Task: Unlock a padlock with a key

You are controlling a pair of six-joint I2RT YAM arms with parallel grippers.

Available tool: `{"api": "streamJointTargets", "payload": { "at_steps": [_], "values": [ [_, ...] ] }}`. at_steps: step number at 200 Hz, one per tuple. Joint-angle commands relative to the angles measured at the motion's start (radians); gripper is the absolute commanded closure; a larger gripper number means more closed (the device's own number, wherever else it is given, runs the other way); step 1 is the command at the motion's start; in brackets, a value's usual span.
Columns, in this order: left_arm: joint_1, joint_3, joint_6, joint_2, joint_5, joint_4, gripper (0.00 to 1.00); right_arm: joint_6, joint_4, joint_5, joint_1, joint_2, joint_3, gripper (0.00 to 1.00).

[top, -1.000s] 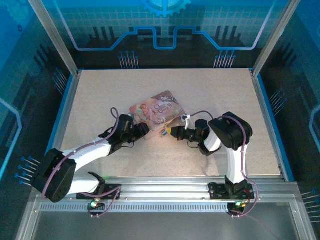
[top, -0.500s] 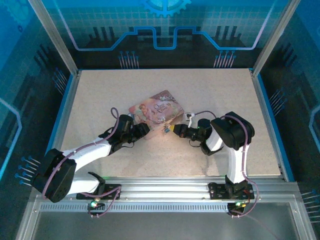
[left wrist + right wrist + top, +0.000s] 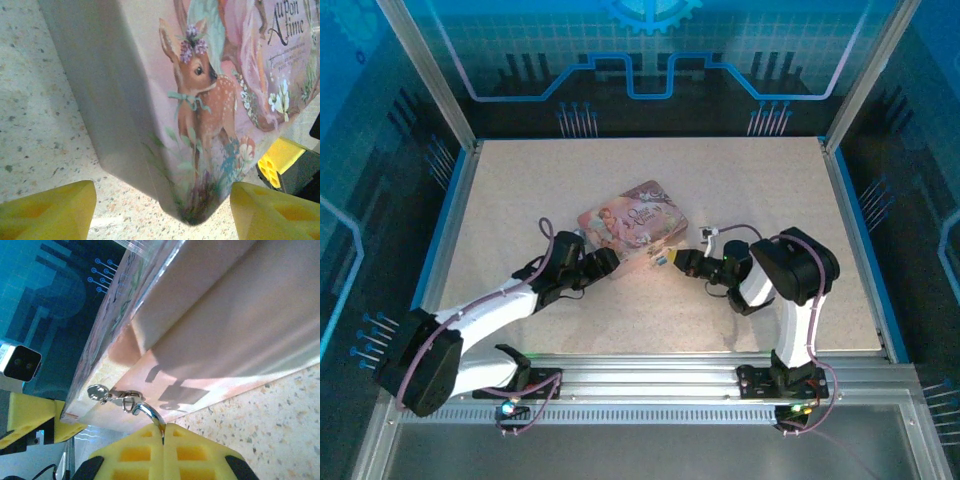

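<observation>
My left gripper (image 3: 162, 216) is open, with its yellow fingers (image 3: 47, 210) standing either side of the near corner of the pink illustrated tin box (image 3: 210, 75) and clear of it. In the top view this gripper (image 3: 610, 262) sits at the box's (image 3: 635, 222) front left corner. My right gripper (image 3: 163, 432) is shut on the padlock. Its curved shiny shackle (image 3: 147, 412) comes out between the fingertips and hooks through the box's small metal clasp (image 3: 100, 391). The padlock's body shows just past the fingertips in the top view. The key is out of view.
The box lies near the middle of the speckled table (image 3: 520, 190), inside a frame with blue-edged side walls (image 3: 448, 215). My right gripper (image 3: 672, 260) is at the box's front right edge. Its yellow finger (image 3: 277, 160) shows past the box corner.
My left gripper's jaws have spread wider at the box corner. My right arm has swung its elbow to the right while its gripper stays shut at the clasp.
</observation>
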Motion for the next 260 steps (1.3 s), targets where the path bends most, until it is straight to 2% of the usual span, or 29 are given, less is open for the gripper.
{"api": "streamJointTargets", "payload": {
  "at_steps": [1,39,67,105,134,153,182,213,260],
  "values": [
    [-0.004,0.030,0.064,-0.062,-0.046,-0.092,0.23,-0.042,-0.027,0.010,-0.014,-0.071,-0.027,0.97],
    [0.010,0.047,0.136,-0.140,-0.085,-0.195,0.20,-0.120,-0.199,-0.007,-0.014,-0.207,-0.054,0.97],
    [0.015,0.031,0.166,-0.208,-0.114,-0.234,0.19,-0.209,-0.405,-0.040,0.000,-0.333,-0.048,0.97],
    [0.021,0.012,0.206,-0.275,-0.142,-0.283,0.18,-0.367,-0.800,-0.009,0.048,-0.547,-0.018,0.97],
    [0.024,0.014,0.241,-0.299,-0.164,-0.312,0.15,-0.484,-1.187,0.061,0.080,-0.694,0.039,0.96],
    [0.027,0.019,0.263,-0.300,-0.172,-0.324,0.12,-0.518,-1.347,0.083,0.098,-0.753,0.067,0.96],
    [0.029,0.021,0.276,-0.301,-0.169,-0.319,0.08,-0.518,-1.519,0.124,0.126,-0.796,0.102,0.96],
    [0.031,0.010,0.269,-0.301,-0.150,-0.298,0.05,-0.538,-1.660,0.161,0.136,-0.777,0.152,0.96],
    [0.037,-0.005,0.263,-0.291,-0.130,-0.275,0.04,-0.513,-1.644,0.163,0.136,-0.715,0.157,0.95]
  ]
}}
